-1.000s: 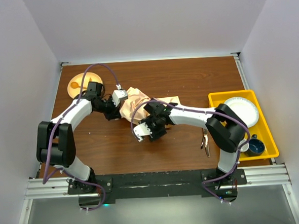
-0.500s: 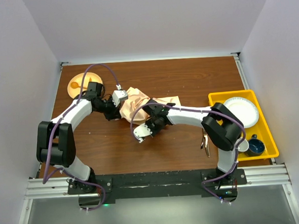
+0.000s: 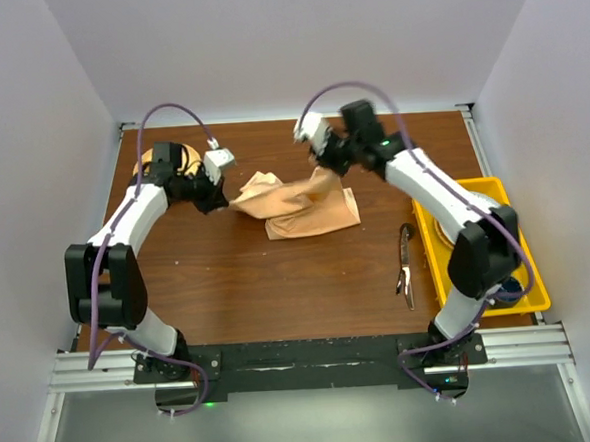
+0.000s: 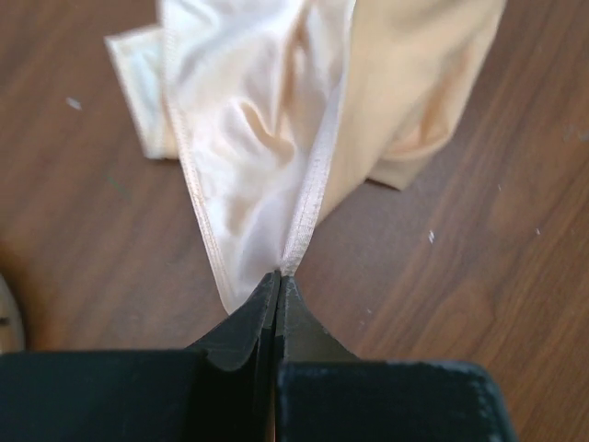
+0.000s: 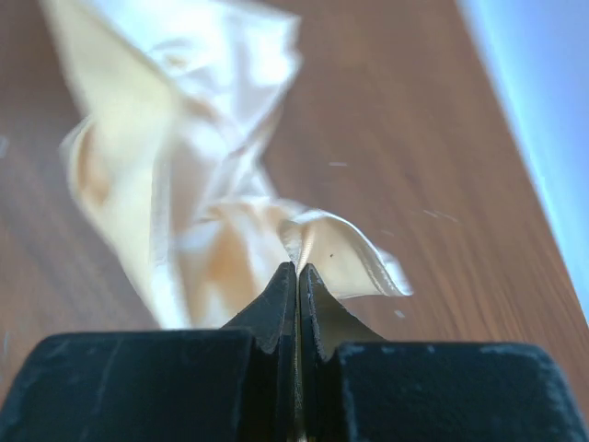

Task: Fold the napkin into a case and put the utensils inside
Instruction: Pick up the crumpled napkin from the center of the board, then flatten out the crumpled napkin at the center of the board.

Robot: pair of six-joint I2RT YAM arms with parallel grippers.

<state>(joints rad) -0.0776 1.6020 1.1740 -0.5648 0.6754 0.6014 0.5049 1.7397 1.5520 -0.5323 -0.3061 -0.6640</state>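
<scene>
Over the brown table [image 3: 279, 282], the napkin [image 3: 304, 208] spans lengthwise between the left gripper [image 3: 231, 197] and right gripper [image 3: 324, 169], each clenched on one end of it.

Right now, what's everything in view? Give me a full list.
shiny peach-orange satin napkin: one, peach-orange, centre, crumpled
slim dark metal utensils: count unclear, brown-black, right of napkin
yellow plastic tray: one, yellow, right edge
round white plate: one, white, in tray
dark blue cup: one, blue, tray's near corner
round wooden plate: one, tan, far left
left claw: one, black, shut on napkin's left corner
right claw: one, black, shut on napkin's far edge
</scene>
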